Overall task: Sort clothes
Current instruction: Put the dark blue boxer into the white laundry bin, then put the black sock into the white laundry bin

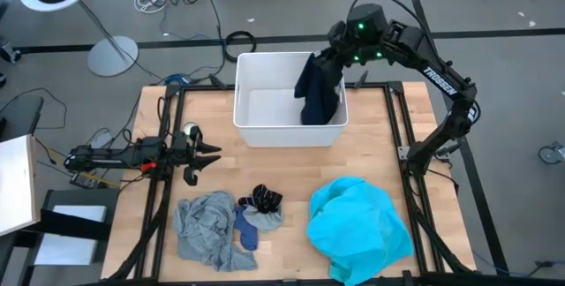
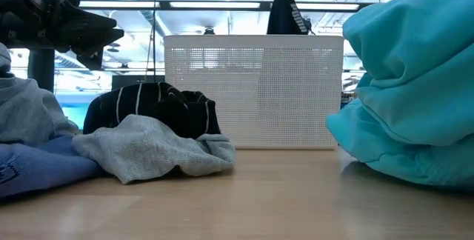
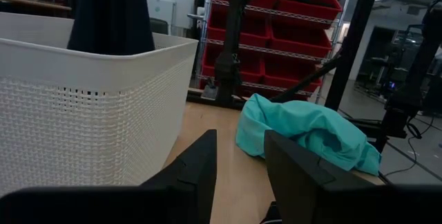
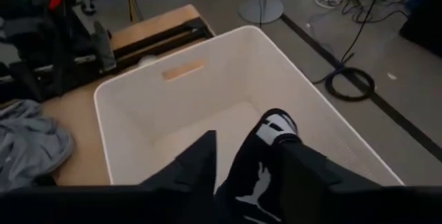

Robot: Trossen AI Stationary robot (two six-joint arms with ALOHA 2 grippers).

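My right gripper [image 1: 330,60] is above the white bin [image 1: 256,132], letting go of the navy-black garment [image 1: 318,92]. The garment's white lettering [image 4: 262,182] shows in the right wrist view. My left gripper [image 1: 208,152] is open and empty over the table's left side. The grey shirt [image 1: 205,229], a blue sock [image 1: 246,231], a grey sock [image 1: 266,219] and a black striped piece [image 1: 263,199] lie together at the near left. The turquoise garment [image 1: 357,229] lies bunched at the near right. My right gripper is releasing the navy-black garment's upper end [image 4: 257,160] from between its two fingers, from above and pointing down. The garment [image 2: 286,14] hangs below the fingers into the bin's right part. The bin wall hides its lower end.
The bin stands at the table's far middle, its near wall [image 2: 252,92] facing the clothes. Black frame rails [image 1: 164,145] run along the table's left and right sides. Bare wood [image 1: 291,171] lies between the bin and the clothes.
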